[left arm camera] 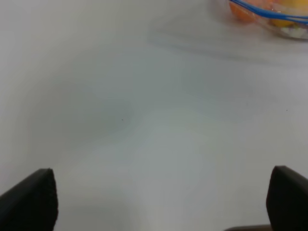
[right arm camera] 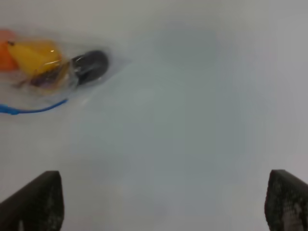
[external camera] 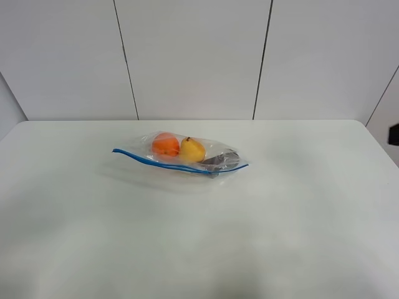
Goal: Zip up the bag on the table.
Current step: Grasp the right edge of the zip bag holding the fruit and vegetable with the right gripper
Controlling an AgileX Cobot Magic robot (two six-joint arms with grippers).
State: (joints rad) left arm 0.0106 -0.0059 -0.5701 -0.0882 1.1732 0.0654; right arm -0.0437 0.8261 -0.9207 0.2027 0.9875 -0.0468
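left gripper (left arm camera: 162, 175) spread wide above the table (external camera: 262, 237), holding nothing; right gripper (right arm camera: 164, 177) equally wide and empty. the bag (external camera: 181, 156) lies just above the middle of the exterior view, blue zipper strip (external camera: 168, 164) along its lower edge, orange fruit (external camera: 165, 144) and yellow fruit (external camera: 192, 149) inside.
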